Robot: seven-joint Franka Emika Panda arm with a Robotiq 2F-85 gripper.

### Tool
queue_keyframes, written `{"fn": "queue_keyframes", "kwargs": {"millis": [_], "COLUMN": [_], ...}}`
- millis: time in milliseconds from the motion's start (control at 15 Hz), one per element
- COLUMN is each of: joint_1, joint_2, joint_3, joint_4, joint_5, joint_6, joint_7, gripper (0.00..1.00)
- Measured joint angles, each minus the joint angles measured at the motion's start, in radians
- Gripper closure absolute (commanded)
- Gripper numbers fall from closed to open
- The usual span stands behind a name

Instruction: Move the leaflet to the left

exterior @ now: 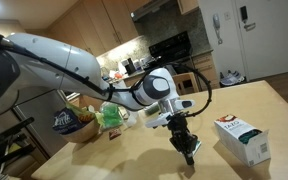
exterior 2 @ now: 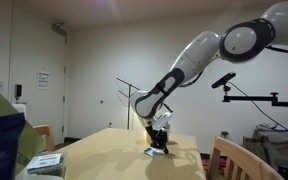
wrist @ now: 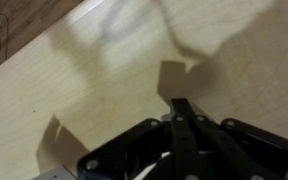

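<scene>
The table [exterior: 134, 162] filled much of the lower part of each exterior view, with the arm [exterior: 74, 60] reaching over it. The box [exterior: 241, 138] stood near the arm's end but apart from it, and the bags [exterior: 74, 121] lay well back by the arm's base. The gripper [exterior: 190, 153] pointed down at a slant with its tips at the wood. In the wrist view its jaws looked drawn together into one dark wedge, with nothing seen between them. The leaflet could be picked out. A pale patch [exterior 2: 156, 153] under the tips in each exterior view was it, pinned flat. The slide would go best with light, steady downward pressure and a slow sideways drag. The tips should not lift or tilt, or the thin card could slip free or buckle. Counted: one table, one arm, one box, at least two bags, one gripper, and one leaflet.
</scene>
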Motion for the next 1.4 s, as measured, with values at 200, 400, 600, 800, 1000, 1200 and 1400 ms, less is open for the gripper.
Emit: {"fn": "queue_keyframes", "kwargs": {"millis": [200, 400, 600, 800, 1000, 1200, 1400], "joint_1": [-0.001, 0.016, 0.036, 0.042, 0.039, 0.037, 0.037], "joint_2": [0.001, 0.002, 0.005, 0.023, 0.056, 0.068, 0.074], "joint_3": [-0.017, -0.037, -0.046, -0.046, -0.046, -0.046, -0.046], "joint_4": [0.000, 0.007, 0.019, 0.046, 0.084, 0.107, 0.118], "joint_5": [-0.002, -0.013, -0.015, -0.015, -0.015, -0.015, -0.015], "joint_6": [0.000, 0.000, 0.001, 0.001, -0.003, -0.014, -0.021], "joint_7": [0.041, 0.091, 0.112, 0.112, 0.111, 0.111, 0.110], "gripper": [1.00, 1.00, 1.00, 1.00, 1.00, 1.00, 1.00]}}
